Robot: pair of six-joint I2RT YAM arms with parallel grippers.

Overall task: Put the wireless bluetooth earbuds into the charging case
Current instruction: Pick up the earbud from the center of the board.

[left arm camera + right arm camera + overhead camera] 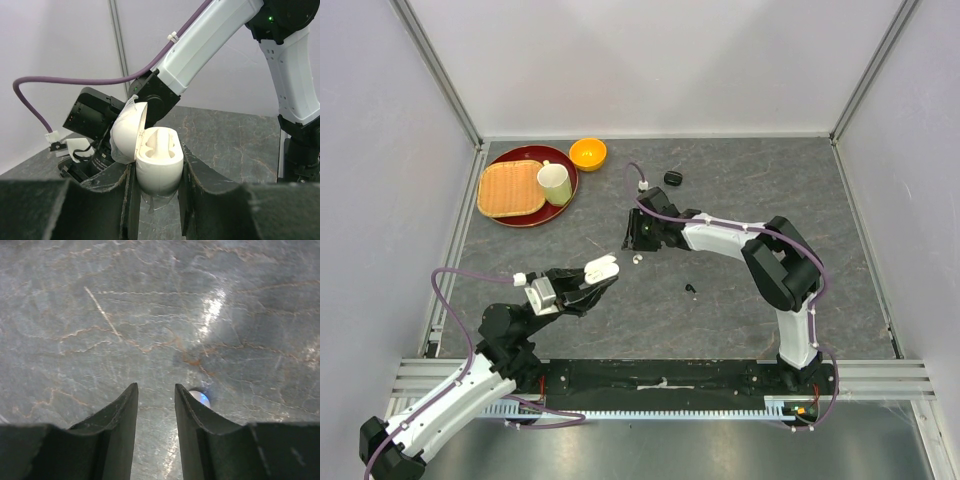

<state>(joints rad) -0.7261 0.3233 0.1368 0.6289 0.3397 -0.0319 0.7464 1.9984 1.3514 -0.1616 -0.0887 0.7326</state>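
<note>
Two arms work over the grey marbled table (740, 180). Nearest, the left arm (450, 400) reaches in from 7 o'clock. Its jaws are clamped on the sides of the one white charging case (601, 268), which is held off the table. The case's lid (127, 131) is swung open to the left and its moulded wells are showing. Two earbuds can be counted, one black and one white, both lying loose on the table. The black earbud (691, 289) sits between 3 and 4 o'clock of the held case, well apart from both pairs of jaws. The white earbud (201, 398) lies a little farther back, at about 2 o'clock of the case and near it. It is directly under the tip of the right arm (720, 238), which stretches across from 4 o'clock. In the right wrist view the right jaws stand apart with only bare table in the narrow gap between them. The white earbud is just outside the right-hand finger, half hidden behind it and not between the jaws. Beyond that, at about 12 o'clock, rests one black case (673, 178), closed. At 10 to 11 o'clock is one red plate (525, 222), which carries one woven tray (510, 188) and one pale cup (554, 184). One orange bowl (587, 153) sits just beside the plate's far edge.
</note>
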